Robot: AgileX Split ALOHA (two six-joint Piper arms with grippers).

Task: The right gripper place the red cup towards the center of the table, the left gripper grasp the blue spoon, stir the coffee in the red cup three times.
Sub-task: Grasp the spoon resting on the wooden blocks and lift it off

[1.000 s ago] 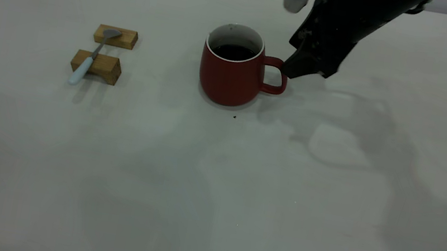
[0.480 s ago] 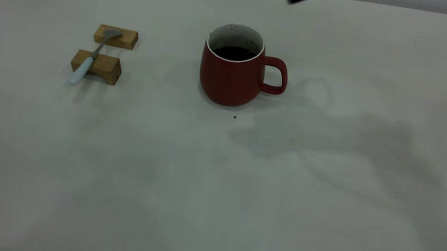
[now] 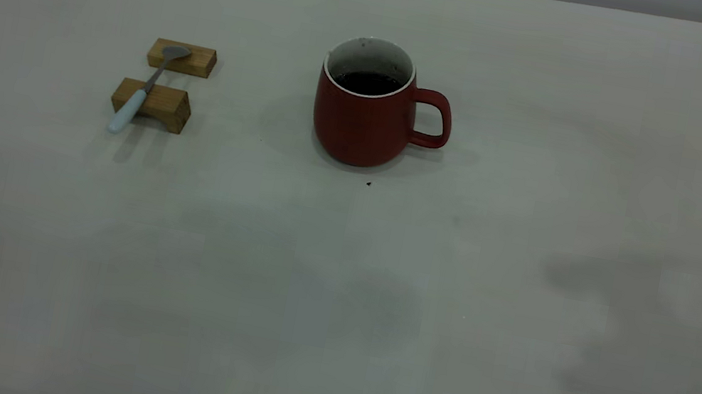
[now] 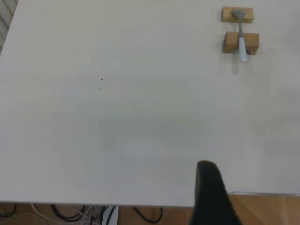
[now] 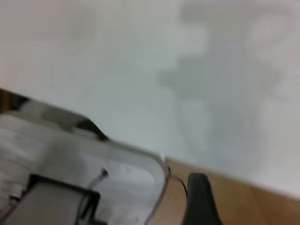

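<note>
The red cup (image 3: 364, 123) stands upright near the middle of the table (image 3: 376, 302), its handle pointing right and dark coffee (image 3: 366, 81) inside. Nothing touches it. The blue spoon (image 3: 147, 85) lies across two wooden blocks at the left, bowl on the far block and pale handle sticking out past the near one. Only a dark bit of my right arm shows in the exterior view, at the upper right edge. In the left wrist view, a dark part of my left gripper (image 4: 211, 197) hangs over the table's edge, far from the blue spoon (image 4: 241, 37). A dark part of my right gripper (image 5: 199, 201) shows beyond the table's edge, holding nothing.
The far block (image 3: 181, 57) and the near block (image 3: 154, 104) carry the spoon. A small dark speck (image 3: 368, 183) lies in front of the cup. Cables (image 4: 70, 213) hang below the table edge. A pale grey casing (image 5: 70, 173) sits beside the right gripper.
The right arm has drawn back from the cup's handle, risen and almost left the exterior view at the upper right. The cup and the spoon have stayed where they were.
</note>
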